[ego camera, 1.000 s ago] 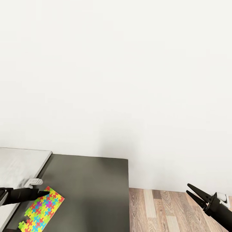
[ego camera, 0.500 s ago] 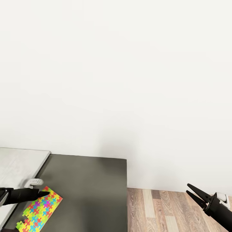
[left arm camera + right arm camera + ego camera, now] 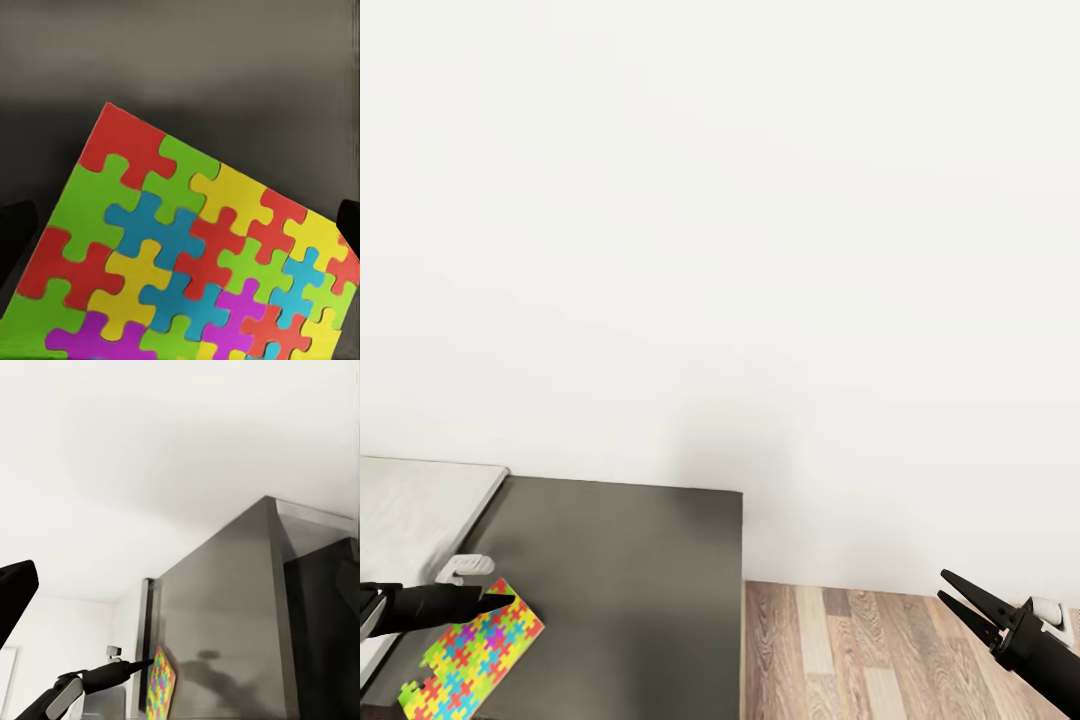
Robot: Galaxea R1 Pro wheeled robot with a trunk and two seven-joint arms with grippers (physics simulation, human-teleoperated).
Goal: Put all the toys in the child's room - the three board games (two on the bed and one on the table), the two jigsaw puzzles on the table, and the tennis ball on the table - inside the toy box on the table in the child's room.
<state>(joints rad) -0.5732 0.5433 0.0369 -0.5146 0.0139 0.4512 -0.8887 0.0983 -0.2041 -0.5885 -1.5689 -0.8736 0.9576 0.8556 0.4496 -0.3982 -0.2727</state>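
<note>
At seven o'clock in the head view, the black left gripper [image 3: 510, 600] is pinching a thin, flat multicolour jigsaw puzzle square [image 3: 470, 652], tilted above the dark-grey surface [image 3: 630, 590]. At four o'clock, the right gripper [image 3: 943, 587] is hanging wide open over the wood-plank floor [image 3: 860, 650].

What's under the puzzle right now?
The puzzle is over the dark-grey table section, one edge lifted at the left gripper, casting a shadow. Whatever lies directly beneath it is covered.
</note>
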